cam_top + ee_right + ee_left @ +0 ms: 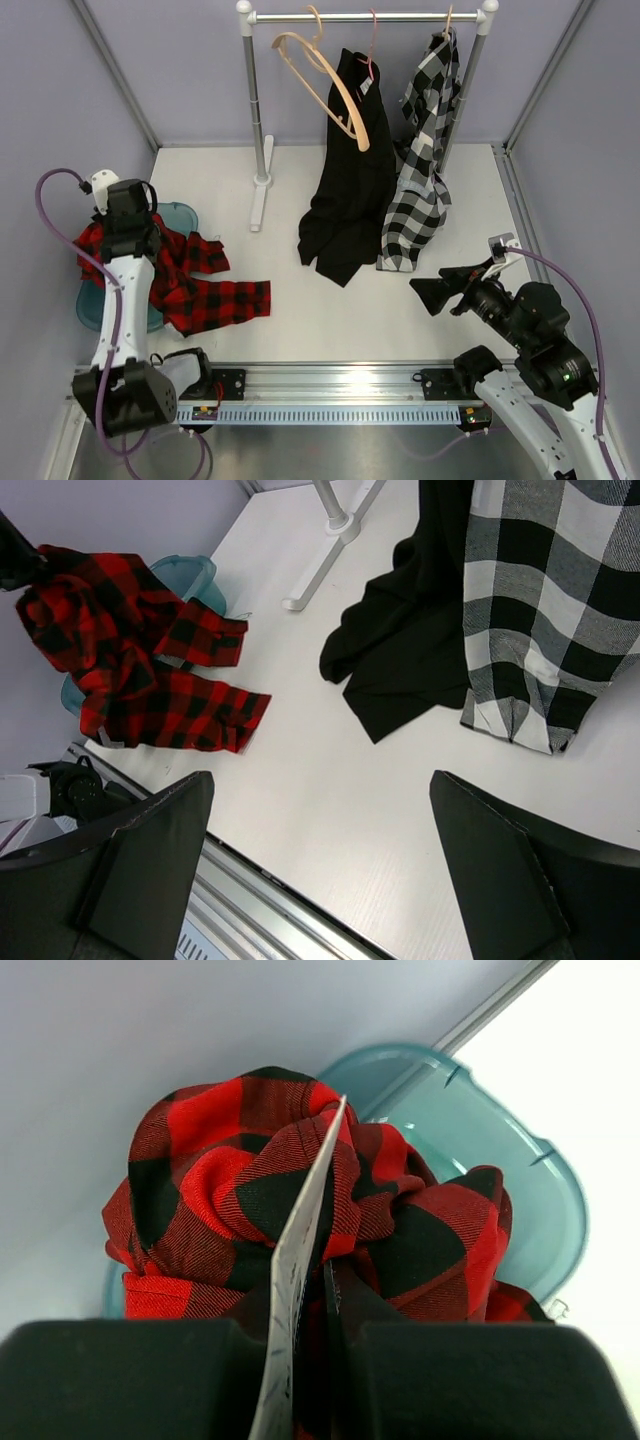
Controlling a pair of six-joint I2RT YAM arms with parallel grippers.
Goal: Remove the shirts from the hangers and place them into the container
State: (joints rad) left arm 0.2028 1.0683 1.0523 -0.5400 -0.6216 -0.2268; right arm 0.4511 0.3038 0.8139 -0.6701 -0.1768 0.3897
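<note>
– At counter [330,330] left edge, L tool [128,243] status?
– Clamped on red plaid shirt [200,295], bunched over teal container [180,213]; rest trails onto counter.
– R tool [445,285]?
– Jaws wide apart, nothing in them.

Plaid shirt [200,290]: red and black buffalo squares, at 9 o'clock on the table.
Plain shirt [345,200]: black all over, at 12 o'clock.
Checked shirt [420,190]: large black and white squares, grey where the stripes cross, at 1 o'clock.
Container [183,213]: translucent teal-blue, at 9 o'clock.
Wooden hanger [335,90]: light tan.
Thin hanger [373,45]: pink.
Table [340,310]: white.
</note>
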